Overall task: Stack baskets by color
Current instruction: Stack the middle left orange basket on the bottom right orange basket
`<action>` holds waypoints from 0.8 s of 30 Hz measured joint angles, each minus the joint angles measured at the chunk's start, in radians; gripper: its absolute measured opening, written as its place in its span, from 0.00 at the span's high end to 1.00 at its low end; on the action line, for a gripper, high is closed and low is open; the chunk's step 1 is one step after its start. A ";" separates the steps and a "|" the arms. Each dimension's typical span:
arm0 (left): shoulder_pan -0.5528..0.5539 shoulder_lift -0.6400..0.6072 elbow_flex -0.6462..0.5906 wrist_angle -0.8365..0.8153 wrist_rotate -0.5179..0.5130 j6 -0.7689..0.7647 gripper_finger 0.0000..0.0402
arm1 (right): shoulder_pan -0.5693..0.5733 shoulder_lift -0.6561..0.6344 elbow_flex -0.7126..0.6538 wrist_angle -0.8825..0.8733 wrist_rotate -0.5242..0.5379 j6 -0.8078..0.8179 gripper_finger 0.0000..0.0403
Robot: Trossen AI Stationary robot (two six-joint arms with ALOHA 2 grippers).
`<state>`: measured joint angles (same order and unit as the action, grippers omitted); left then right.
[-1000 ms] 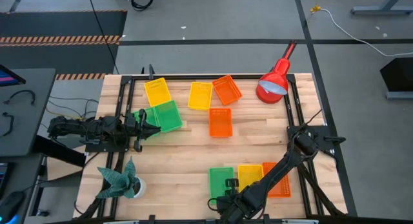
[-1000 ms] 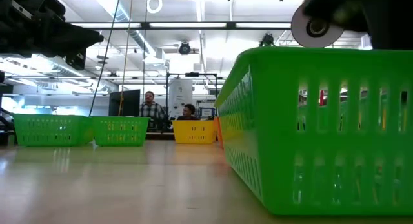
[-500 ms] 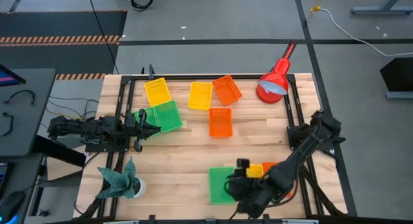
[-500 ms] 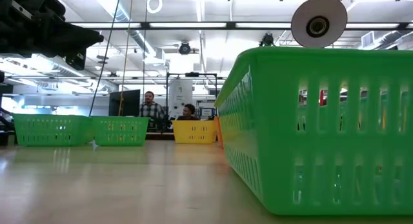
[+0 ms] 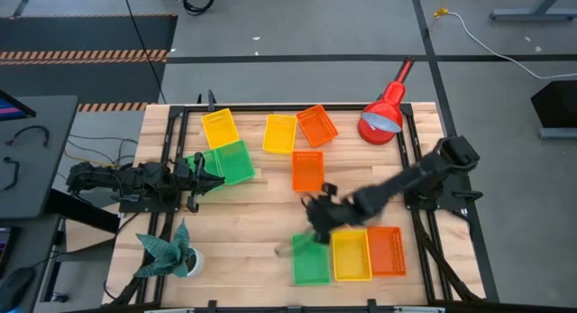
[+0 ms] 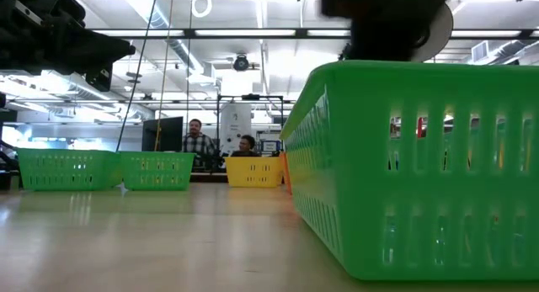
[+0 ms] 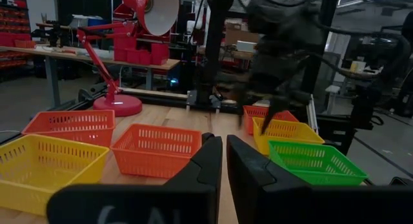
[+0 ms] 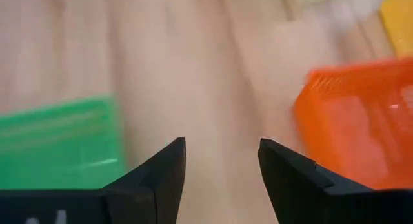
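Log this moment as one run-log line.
right gripper: jaws open, empty, above table between middle orange basket and near green basket | left gripper: jaws shut, waiting beside far green basket

three baskets (image 5: 350, 255) side by side, lamp (image 5: 383, 116) behind

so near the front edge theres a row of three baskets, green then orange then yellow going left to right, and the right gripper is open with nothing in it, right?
Not quite: the order is wrong. The high view shows the green basket, then the yellow basket, then the orange basket, left to right. The rest holds: the right gripper is open and empty.
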<state>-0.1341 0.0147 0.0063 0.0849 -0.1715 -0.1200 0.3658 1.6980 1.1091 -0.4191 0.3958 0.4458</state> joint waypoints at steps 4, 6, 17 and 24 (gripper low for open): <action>0.000 0.000 0.000 0.000 0.000 0.000 0.92 | -0.149 0.033 -0.001 0.057 -0.052 -0.144 0.45; 0.000 0.000 0.000 0.000 0.000 0.000 0.91 | -0.206 0.034 -0.001 0.058 -0.079 -0.205 0.43; 0.000 0.000 0.000 0.000 0.000 0.000 0.93 | -0.318 0.065 -0.001 0.019 -0.241 -0.401 0.47; 0.000 0.003 0.000 0.007 0.000 0.000 0.91 | -0.314 0.130 -0.001 0.012 -0.238 -0.421 0.60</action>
<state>-0.1345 0.0180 0.0066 0.0914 -0.1715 -0.1200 0.0521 1.8284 1.1080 -0.4075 0.1581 0.0248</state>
